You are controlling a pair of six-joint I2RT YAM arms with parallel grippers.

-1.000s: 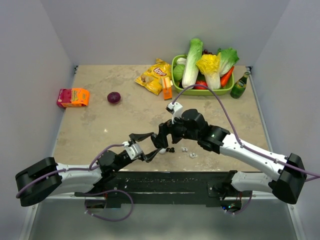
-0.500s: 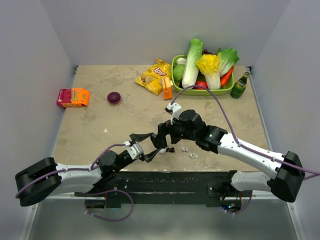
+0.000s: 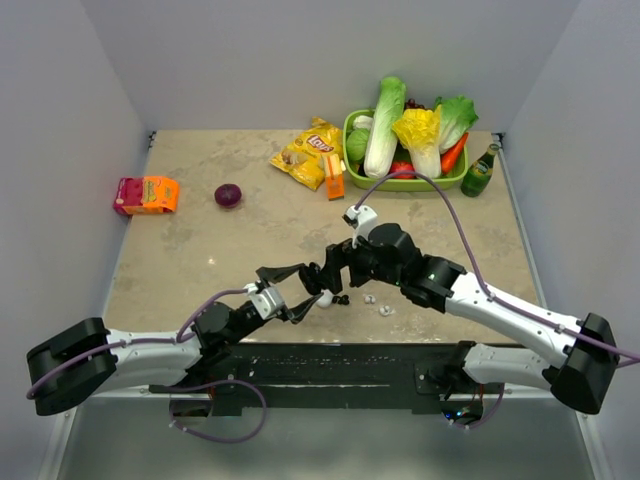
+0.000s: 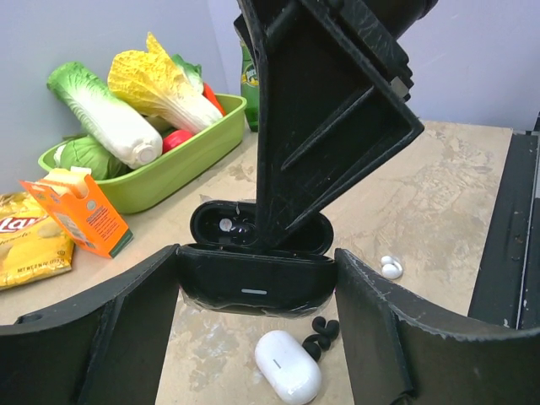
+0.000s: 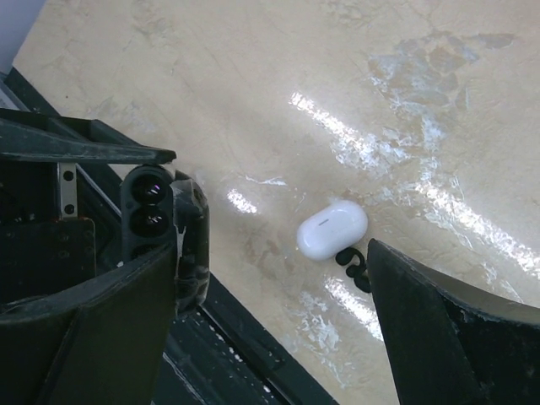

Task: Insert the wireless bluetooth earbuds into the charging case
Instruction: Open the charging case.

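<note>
Near the 6 o'clock edge of the table (image 3: 200, 250), in the top view, the earbuds were found loose on the surface. The black earbuds (image 4: 321, 332) were clustered just beside a closed white case (image 4: 288, 368), at its 1 o'clock in the left wrist view. The white earbuds (image 4: 390, 268) lay apart from them, toward 3 o'clock.

The black charging case (image 4: 253, 287), lid open, was clamped by its ends in the left gripper (image 3: 305, 292) and appeared to be held clear of the table. The right gripper (image 5: 272, 251) was spread wide with nothing between its fingers. One of its fingers was lowered at the open case; contact could not be confirmed.

Progress, as judged: case opened and presented. No bud could be confirmed seated, since the wells were dark and glossy and their contents could not be resolved. Picking and seating of the buds were outstanding.

Surface: beige, marbled, with glossy highlights. Far clutter was noted:
- a green tub (image 3: 440, 186) of vegetables at 1 o'clock
- a bottle (image 3: 479, 172) at 2 o'clock
- a chip bag (image 3: 305, 155) and an orange carton (image 3: 333, 176) at 12 o'clock
- a purple onion (image 3: 228, 195) and a red-orange packet (image 3: 146, 194) at 10 o'clock

Plain grey walls (image 3: 300, 60) enclosed three sides.
</note>
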